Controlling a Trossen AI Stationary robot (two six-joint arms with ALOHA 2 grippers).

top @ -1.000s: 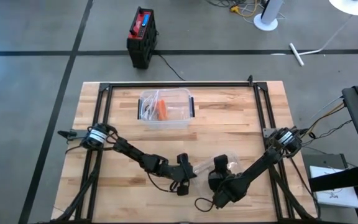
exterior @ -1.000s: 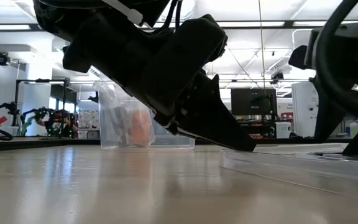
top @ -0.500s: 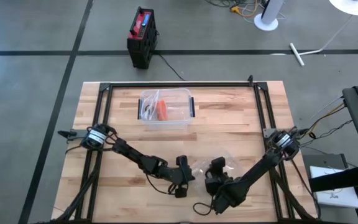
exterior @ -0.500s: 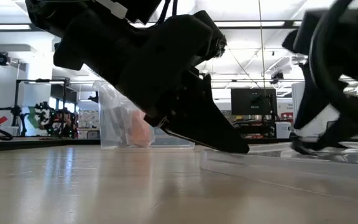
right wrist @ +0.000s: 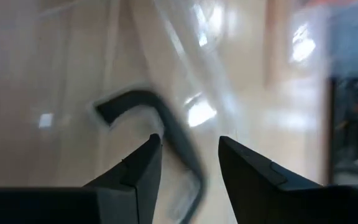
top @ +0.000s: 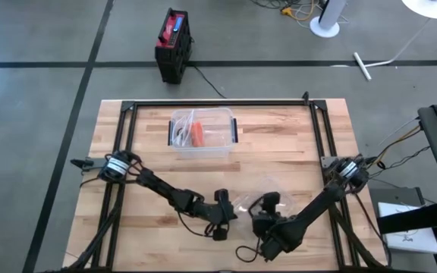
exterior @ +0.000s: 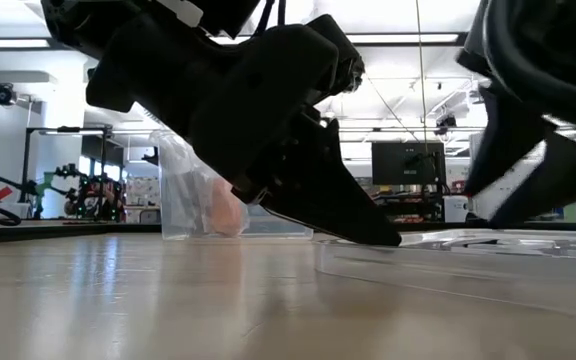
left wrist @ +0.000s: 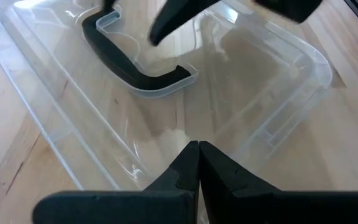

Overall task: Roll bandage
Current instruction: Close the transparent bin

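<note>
A clear plastic lid [top: 262,199] with a dark latch [left wrist: 135,65] lies on the table near the front middle. My left gripper [top: 229,209] is shut, and its tips are at the lid's left edge. My right gripper [top: 259,206] is open above the lid, with the dark latch [right wrist: 166,127] just ahead of its two fingers. At the far side stands a clear box [top: 202,133] holding an orange item [top: 198,134] and white items. Whether one of them is the bandage I cannot tell. My left gripper sets its shut fingertips [left wrist: 197,149] on the lid's rim [left wrist: 166,134] at the lid's left end. The fingers slant down from the table's left. The lid lies under them on the table. My right gripper stands over the latch; I cannot tell whether it touches it.
A black metal frame [top: 218,104] runs round the table's back and sides. The clear box [exterior: 203,200] stands behind the arms in the low view. Bare wood [top: 158,163] lies between the box and the lid. Cables [top: 245,250] trail near the front edge.
My right gripper has shifted a little toward the left arm and its wrist has turned. The lid has shifted slightly toward the table's left under it. My left gripper has kept still.
</note>
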